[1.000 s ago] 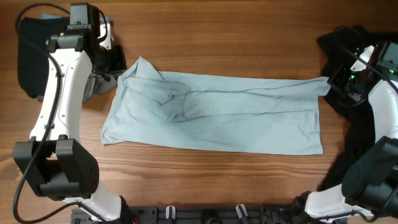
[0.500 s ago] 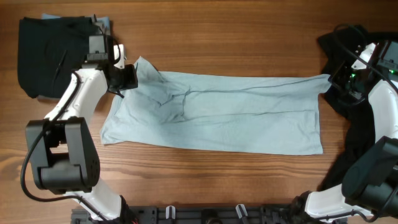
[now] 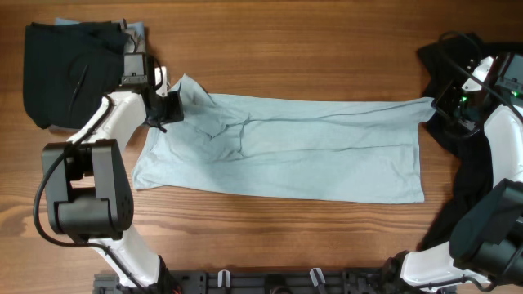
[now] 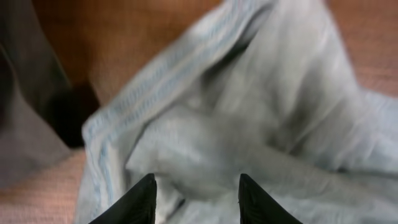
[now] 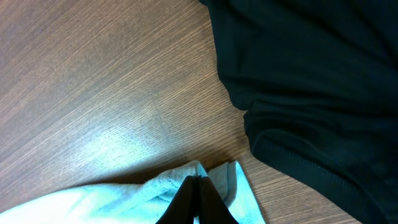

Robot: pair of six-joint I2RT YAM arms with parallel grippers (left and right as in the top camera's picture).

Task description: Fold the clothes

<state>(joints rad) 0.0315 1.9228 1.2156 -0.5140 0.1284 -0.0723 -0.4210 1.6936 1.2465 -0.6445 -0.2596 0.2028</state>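
Found light-blue T-shirt (image 3: 286, 151) spread flat across centre frame, upper-right corner pinched in closed right gripper (image 5: 197, 182). Saw left gripper (image 4: 196, 186) part-open over bunched edge at upper left. Judged best: straddle edge fully, clamp, then lift both corners evenly.

A brown wood-grain bench (image 3: 310, 49) is carrying a pale light-blue cotton T-shirt (image 3: 310, 151), which is lying stretched lengthwise across its middle. A folded black fabric garment (image 3: 61, 73) is resting at the far left corner, and a rumpled black cloth heap (image 5: 311, 74) is lying along the right edge.
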